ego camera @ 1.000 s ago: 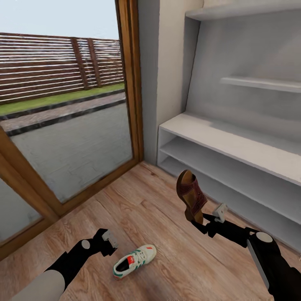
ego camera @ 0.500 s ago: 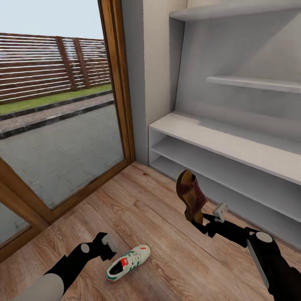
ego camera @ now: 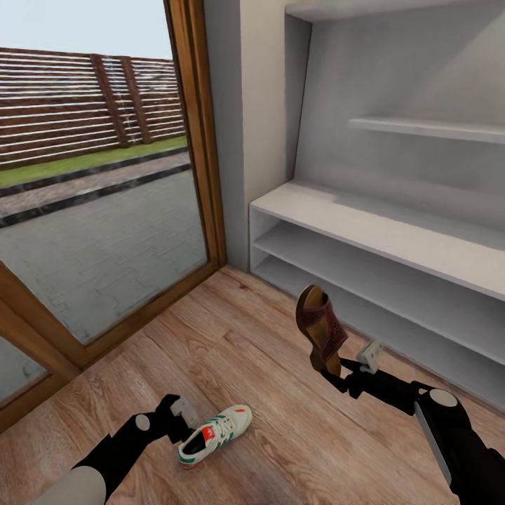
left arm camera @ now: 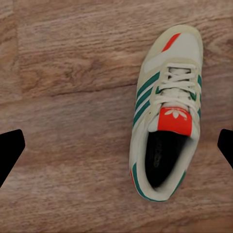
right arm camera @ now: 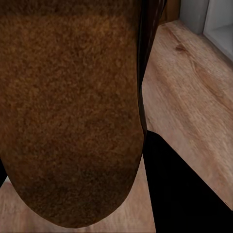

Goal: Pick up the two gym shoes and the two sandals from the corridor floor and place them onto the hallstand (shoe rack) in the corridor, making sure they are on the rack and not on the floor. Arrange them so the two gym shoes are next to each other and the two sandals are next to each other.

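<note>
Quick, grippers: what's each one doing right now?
Left gripper: open, empty, fingers spread above the gym shoe on the floor.
Right gripper: shut on a brown sandal, held upright.

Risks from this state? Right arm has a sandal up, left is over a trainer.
1. The right hand pinches the sandal by one end, standing upright; it might swing or slip before reaching the hallstand.
2. The gym shoe sits off-centre between the open left hand fingers; closing now may miss.
</note>
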